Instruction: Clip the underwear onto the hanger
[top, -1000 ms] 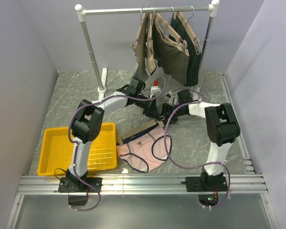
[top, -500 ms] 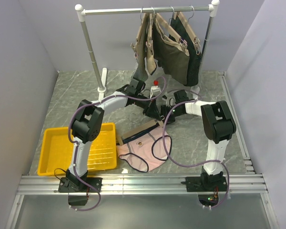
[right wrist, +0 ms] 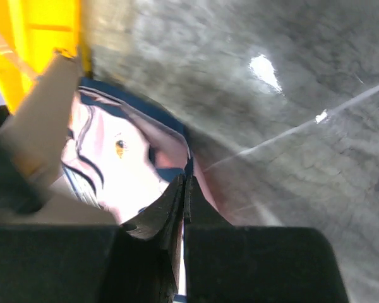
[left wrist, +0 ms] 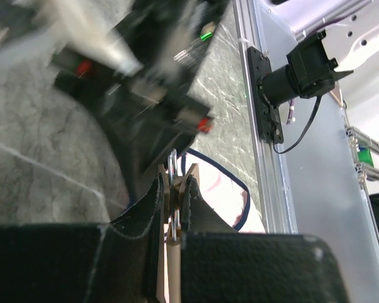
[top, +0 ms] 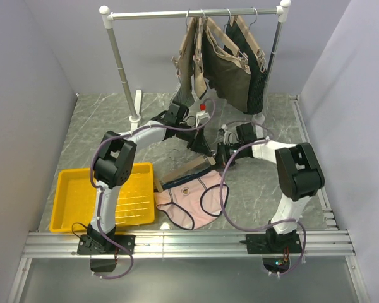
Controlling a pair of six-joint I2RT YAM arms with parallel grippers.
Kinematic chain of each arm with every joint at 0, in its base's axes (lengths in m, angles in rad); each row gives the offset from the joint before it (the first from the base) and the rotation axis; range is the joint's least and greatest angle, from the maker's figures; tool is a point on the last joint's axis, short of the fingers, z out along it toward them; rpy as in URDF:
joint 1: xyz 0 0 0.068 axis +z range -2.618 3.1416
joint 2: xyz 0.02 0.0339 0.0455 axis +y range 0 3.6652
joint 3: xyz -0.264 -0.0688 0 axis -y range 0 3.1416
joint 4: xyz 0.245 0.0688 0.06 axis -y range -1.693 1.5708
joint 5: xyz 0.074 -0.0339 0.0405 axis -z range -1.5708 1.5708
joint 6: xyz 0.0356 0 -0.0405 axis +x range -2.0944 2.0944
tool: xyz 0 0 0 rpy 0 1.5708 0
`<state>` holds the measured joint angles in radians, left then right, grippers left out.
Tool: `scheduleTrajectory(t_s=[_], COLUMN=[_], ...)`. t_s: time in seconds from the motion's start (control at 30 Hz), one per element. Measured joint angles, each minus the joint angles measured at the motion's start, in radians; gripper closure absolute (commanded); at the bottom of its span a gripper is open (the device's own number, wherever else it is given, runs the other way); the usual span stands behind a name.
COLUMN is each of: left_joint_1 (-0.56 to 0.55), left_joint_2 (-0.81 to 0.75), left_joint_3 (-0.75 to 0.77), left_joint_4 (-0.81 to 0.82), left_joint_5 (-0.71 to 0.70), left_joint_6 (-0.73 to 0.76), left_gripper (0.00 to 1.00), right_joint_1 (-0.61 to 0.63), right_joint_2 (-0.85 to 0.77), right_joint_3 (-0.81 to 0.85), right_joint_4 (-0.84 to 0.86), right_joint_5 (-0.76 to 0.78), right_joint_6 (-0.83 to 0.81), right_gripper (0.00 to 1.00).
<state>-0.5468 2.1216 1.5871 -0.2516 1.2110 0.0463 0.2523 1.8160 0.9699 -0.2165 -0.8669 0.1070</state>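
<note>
Listing holdings, one view at a time.

**Top view**
- My left gripper [top: 201, 144] sits beyond the far right corner of the yellow tray [top: 123, 202]. It is closed on the far end of the hanger [top: 186, 172], I judge to steady the bar while cloth is fed to a clip.
- The hanger's other end lies just beside that same tray corner.
- The underwear [top: 192, 201] lies flat on the table just right of the tray, with its waistband along the bar.
- My right gripper [top: 221, 156] is at the garment's upper corner, on the side away from the tray.

**Left wrist view**
- My left gripper [left wrist: 174, 199] has both pads pressed onto the hanger [left wrist: 172, 259], tan bar and silver wire between them, with no gap.
- A navy-edged part of the underwear [left wrist: 240, 211] shows beyond the pads.
- The tray is out of this view.

**Right wrist view**
- My right gripper [right wrist: 184, 189] has its fingertips together, pinching the navy edge of the underwear [right wrist: 107, 148]. I judge this is to draw that corner toward the clip.
- The hanger [right wrist: 35, 123] lies between the cloth and the tray [right wrist: 19, 44].
- Whether any clip has bitten the cloth, I cannot tell.
</note>
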Motion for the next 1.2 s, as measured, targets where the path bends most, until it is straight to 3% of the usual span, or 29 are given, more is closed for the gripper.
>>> scheduleTrajectory(t_s=[0.23, 0.63, 1.2], left_joint_1=[0.019, 0.026, 0.026], left_joint_2=[0.000, 0.000, 0.000], left_joint_3=[-0.006, -0.013, -0.013], left_joint_4=[0.027, 0.048, 0.029], left_joint_5=[-0.001, -0.004, -0.005], left_joint_6=[-0.026, -0.040, -0.027], left_gripper=[1.00, 1.00, 1.00], right_joint_1=[-0.032, -0.081, -0.081], right_joint_2=[-0.121, -0.172, -0.277], right_joint_3=[-0.088, -0.193, -0.212], right_joint_4=[0.107, 0.158, 0.177], right_joint_5=[-0.028, -0.089, -0.114], right_joint_6=[0.019, 0.026, -0.047], right_gripper=[1.00, 1.00, 1.00])
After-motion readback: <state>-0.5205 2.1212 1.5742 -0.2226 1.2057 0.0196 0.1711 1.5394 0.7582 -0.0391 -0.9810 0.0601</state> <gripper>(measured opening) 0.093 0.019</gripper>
